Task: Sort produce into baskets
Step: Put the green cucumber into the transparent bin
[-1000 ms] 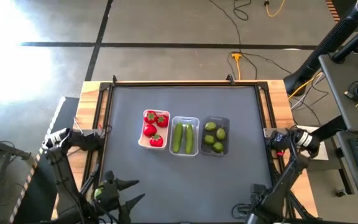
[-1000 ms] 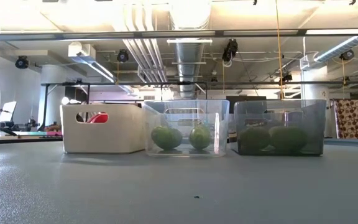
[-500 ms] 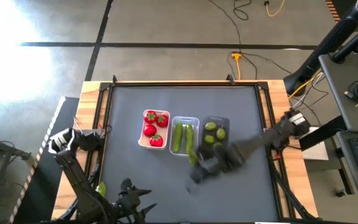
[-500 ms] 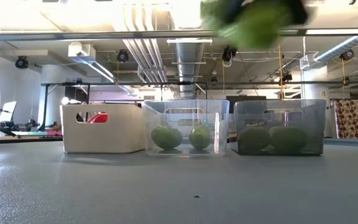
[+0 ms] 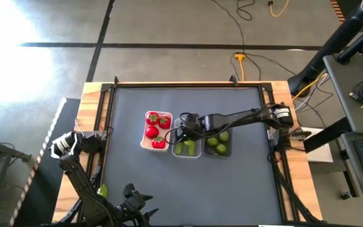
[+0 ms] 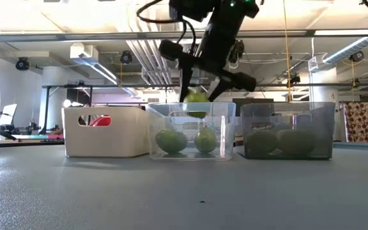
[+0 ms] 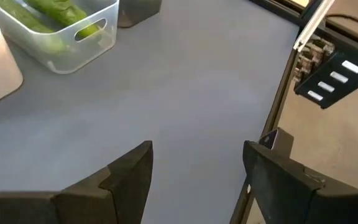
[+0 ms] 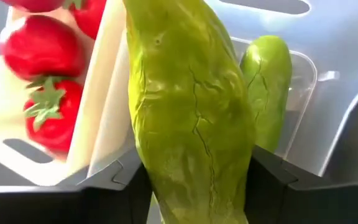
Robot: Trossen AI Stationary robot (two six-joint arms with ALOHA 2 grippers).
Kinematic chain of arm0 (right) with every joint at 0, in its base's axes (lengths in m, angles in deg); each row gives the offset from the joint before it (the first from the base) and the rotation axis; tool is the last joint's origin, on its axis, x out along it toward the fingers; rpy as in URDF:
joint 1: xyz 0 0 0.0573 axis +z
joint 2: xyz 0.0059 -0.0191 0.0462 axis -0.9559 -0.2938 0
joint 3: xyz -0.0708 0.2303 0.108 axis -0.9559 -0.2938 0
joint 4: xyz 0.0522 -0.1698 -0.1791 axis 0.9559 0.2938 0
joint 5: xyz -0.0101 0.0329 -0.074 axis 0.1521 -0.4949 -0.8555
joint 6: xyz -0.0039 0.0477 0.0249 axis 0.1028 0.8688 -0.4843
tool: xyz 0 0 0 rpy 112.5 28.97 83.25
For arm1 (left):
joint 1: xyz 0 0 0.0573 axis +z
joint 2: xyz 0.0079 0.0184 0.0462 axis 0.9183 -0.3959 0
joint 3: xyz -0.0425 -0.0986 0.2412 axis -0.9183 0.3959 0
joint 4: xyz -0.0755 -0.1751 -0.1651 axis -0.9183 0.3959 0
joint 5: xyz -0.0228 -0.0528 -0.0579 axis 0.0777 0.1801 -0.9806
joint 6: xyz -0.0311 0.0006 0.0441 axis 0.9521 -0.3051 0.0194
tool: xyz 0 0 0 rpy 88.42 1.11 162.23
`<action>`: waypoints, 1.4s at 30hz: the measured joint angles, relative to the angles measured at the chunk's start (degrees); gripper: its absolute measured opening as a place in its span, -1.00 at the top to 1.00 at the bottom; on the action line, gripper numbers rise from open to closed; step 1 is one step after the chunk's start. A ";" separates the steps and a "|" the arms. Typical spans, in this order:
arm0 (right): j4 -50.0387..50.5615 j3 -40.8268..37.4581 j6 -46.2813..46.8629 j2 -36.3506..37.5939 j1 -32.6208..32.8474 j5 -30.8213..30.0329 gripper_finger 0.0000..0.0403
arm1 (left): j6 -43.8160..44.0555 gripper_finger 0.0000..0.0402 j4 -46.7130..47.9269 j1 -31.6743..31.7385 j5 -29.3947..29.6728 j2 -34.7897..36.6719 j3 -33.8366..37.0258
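Overhead, the right gripper (image 5: 185, 131) hangs above the clear basket (image 5: 188, 153), its fingers clamped on a green cucumber (image 8: 188, 118) held over the cucumbers already lying inside. Tomatoes (image 5: 156, 131) fill the white basket (image 5: 144, 144) beside it, and limes (image 5: 219, 140) the smoky grey basket (image 5: 228, 151). Near the table's front edge, the left gripper (image 7: 194, 165) waits, jaws apart and empty.

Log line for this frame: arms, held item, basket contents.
right gripper: holds cucumber over clear basket | left gripper: open, idle near table edge | tomatoes: white basket
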 joint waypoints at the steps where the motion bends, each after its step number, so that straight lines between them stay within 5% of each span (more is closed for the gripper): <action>1: -0.42 0.00 0.05 -0.38 -0.27 -0.28 0.07 | 0.71 -0.15 0.12 0.00 0.02 0.00 0.00; 7: 0.35 0.02 1.68 -0.97 -2.07 -5.93 -0.24 | 0.82 -0.15 1.71 0.19 -0.02 -0.07 0.00; 15: 0.42 0.05 -3.37 0.74 -2.11 -5.87 -0.65 | 3.19 -0.15 12.71 -0.50 -3.50 1.11 -6.29; 19: 0.30 0.39 -9.95 5.17 1.33 -5.92 -0.75 | 7.55 -0.15 20.24 -3.27 -17.48 1.04 -9.30; 25: 0.44 0.39 -15.78 10.91 10.53 -7.26 -0.78 | 27.05 -0.23 24.32 -7.94 -32.04 0.77 -9.64; 30: 0.43 0.38 -16.48 11.99 18.98 -11.50 -0.78 | 41.91 -0.41 35.61 -9.05 -53.29 -1.09 -9.44; 35: 0.40 0.37 -14.83 11.16 22.44 -13.30 -0.78 | 35.23 -0.56 34.27 -6.03 -55.47 -0.79 -8.91; 42: -0.10 0.35 -14.36 10.91 22.87 -13.26 -0.78 | 11.28 -0.54 35.08 0.78 -61.53 -0.68 -3.73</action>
